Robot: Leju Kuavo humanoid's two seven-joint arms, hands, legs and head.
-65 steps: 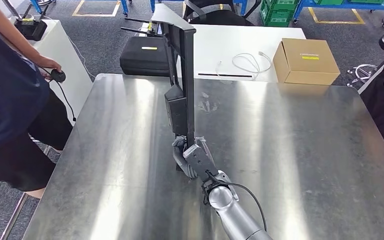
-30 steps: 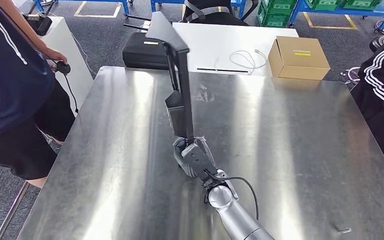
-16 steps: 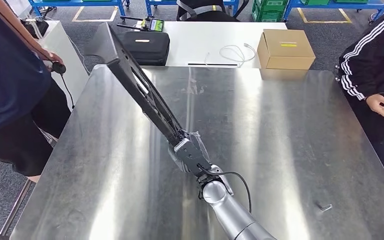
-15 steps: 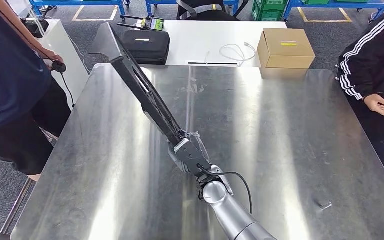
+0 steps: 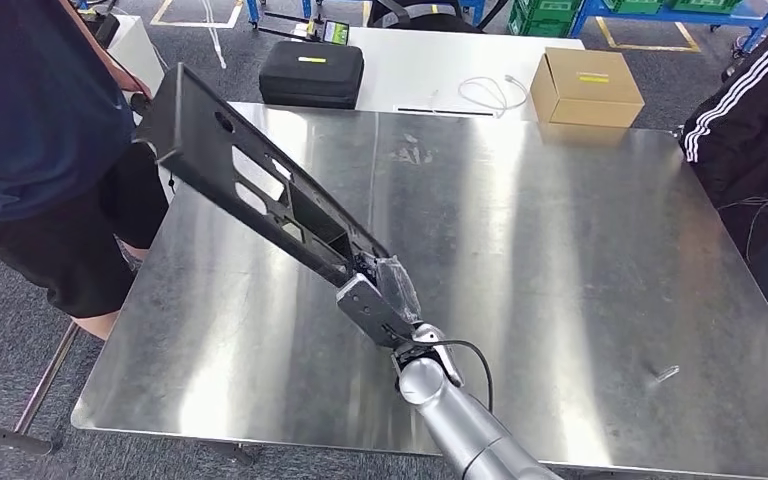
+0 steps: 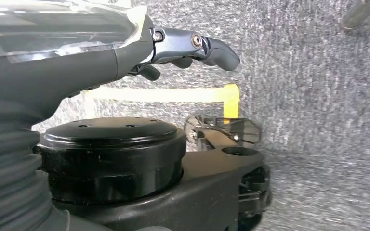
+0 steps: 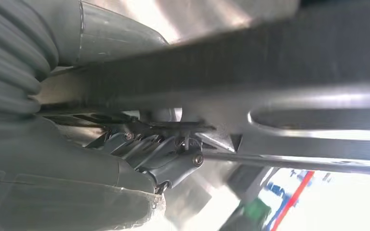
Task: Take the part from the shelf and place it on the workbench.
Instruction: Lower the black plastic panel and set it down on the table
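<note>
Black and long, the part (image 5: 250,190) slants over the steel desk (image 5: 560,260) toward its left edge. The right robot hand (image 5: 378,296) grips its lower end. The left robot hand (image 6: 192,45) hangs with fingers loosely curled, holding nothing.

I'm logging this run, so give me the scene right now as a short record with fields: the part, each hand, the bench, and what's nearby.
part: long black part, tilted, far end out past the workbench's left edge
right hand: right hand grips the part's near end
left hand: left hand holds nothing, above grey floor
workbench: steel workbench
nearby: cardboard box and black case on the white table behind
people: one at each side
</note>
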